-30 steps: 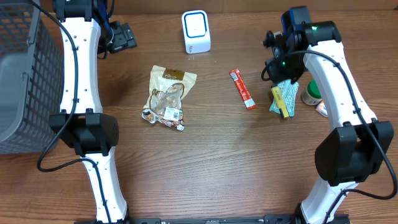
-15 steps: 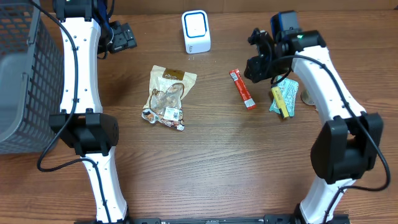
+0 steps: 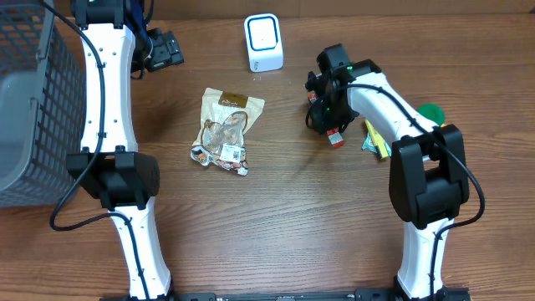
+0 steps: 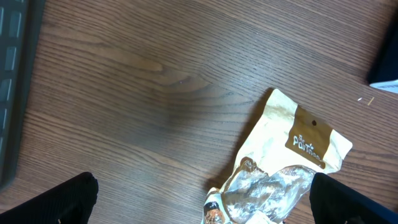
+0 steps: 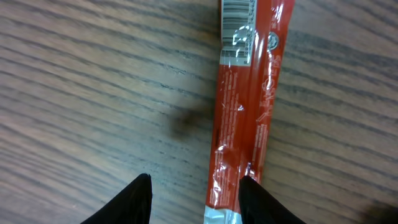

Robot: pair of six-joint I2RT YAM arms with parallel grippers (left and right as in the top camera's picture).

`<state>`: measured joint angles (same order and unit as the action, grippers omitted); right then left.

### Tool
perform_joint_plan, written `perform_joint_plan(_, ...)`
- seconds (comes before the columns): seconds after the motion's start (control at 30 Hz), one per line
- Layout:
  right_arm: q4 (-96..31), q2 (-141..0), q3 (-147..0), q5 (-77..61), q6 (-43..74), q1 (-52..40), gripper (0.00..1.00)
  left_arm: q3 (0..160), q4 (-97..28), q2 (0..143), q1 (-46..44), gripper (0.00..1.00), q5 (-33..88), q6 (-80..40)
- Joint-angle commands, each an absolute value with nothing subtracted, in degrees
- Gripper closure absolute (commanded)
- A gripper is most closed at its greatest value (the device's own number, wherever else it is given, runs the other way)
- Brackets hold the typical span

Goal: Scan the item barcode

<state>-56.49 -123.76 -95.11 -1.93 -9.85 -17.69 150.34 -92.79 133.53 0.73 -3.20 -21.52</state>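
A red stick packet (image 5: 245, 118) lies flat on the wooden table, its barcode (image 5: 239, 9) at the top edge of the right wrist view. My right gripper (image 5: 196, 202) hangs open just above it; the right finger (image 5: 261, 199) overlaps the packet's near end and the left finger (image 5: 134, 202) is over bare wood. From overhead the right gripper (image 3: 322, 104) hides most of the packet, and only its two ends show. The white scanner (image 3: 263, 42) stands at the back centre. My left gripper (image 3: 163, 48) is wide open and holds nothing, behind and to the left of a snack bag (image 4: 292, 168).
The beige snack bag (image 3: 224, 130) lies left of centre. Yellow and green packets (image 3: 376, 138) and a green lid (image 3: 430, 113) sit to the right of the red packet. A grey mesh basket (image 3: 25, 109) fills the left edge.
My right arm swung left from the yellow and green packets to above the red stick packet, and its jaws widened. The left arm stayed still.
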Motion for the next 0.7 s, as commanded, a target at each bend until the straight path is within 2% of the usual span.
perform_joint_plan(0.0,-55.5,-124.3,-93.4,1.1,-8.1,-17.7,0.55,150.2,-92.7,133.8,0.3,0.0,-3.0,-22.3)
perform_joint_plan(0.2,-54.5,-124.3,-93.2,1.1,-7.9,-17.7,0.51,150.2,-92.7,133.8,0.3,0.0,-3.0,-22.3)
perform_joint_plan(0.67,-53.0,-124.3,-90.0,1.9,-7.5,-17.5,0.51,150.2,-92.7,133.8,0.3,0.0,-3.0,-22.3)
